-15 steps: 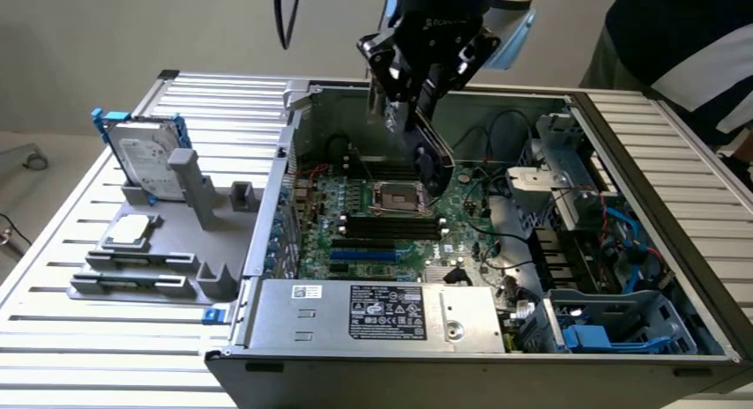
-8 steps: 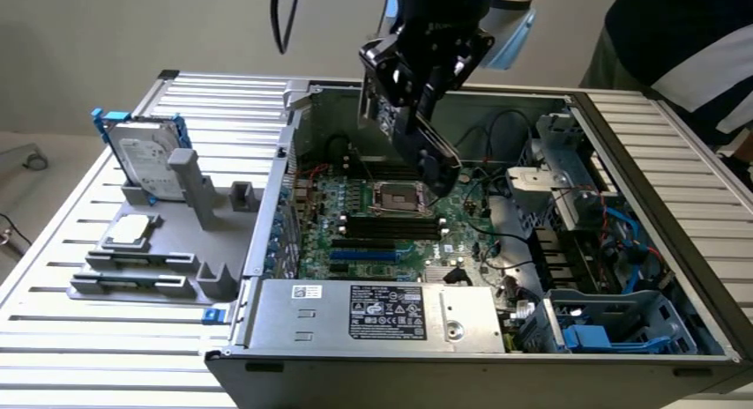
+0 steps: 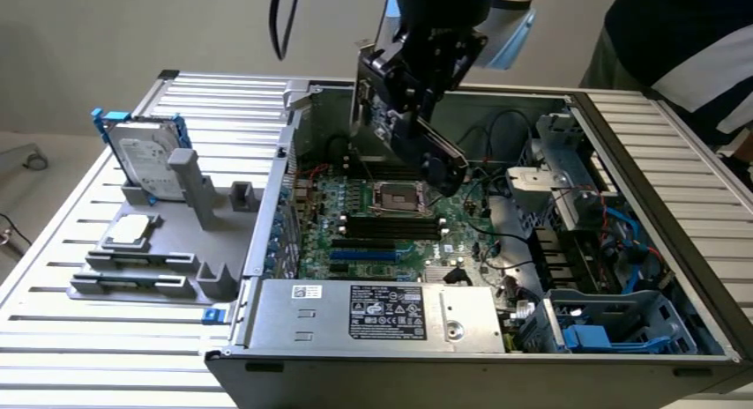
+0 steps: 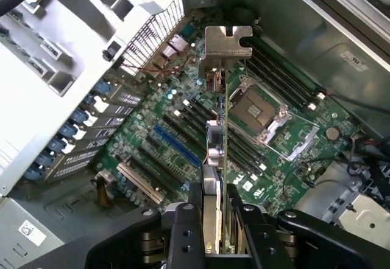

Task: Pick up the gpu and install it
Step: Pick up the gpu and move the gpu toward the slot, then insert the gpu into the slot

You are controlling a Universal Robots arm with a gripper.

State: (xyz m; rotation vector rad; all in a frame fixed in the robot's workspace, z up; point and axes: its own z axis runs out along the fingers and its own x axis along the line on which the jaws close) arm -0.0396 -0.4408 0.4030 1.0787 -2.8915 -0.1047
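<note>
The gpu (image 3: 398, 105) hangs tilted in the air over the open computer case, with my gripper (image 3: 433, 61) shut on it. Its silver end bracket faces the exterior view's left. In the wrist view the gpu (image 4: 217, 135) is edge-on, its silver end bracket (image 4: 228, 41) farthest from the gripper (image 4: 216, 223), whose black fingers (image 4: 186, 226) clamp both faces of the card. Below lies the green motherboard (image 4: 146, 129) with a blue slot (image 4: 175, 145), black slots and the CPU socket (image 4: 259, 108). The card is clear of the board.
A grey holder (image 3: 176, 250) at the exterior view's left carries a hard drive (image 3: 147, 162) and thin black sticks (image 3: 130, 281). The power supply (image 3: 376, 312) fills the case's near side, and cables and a drive cage (image 3: 612, 325) its right. A person (image 3: 682, 39) stands at the far right.
</note>
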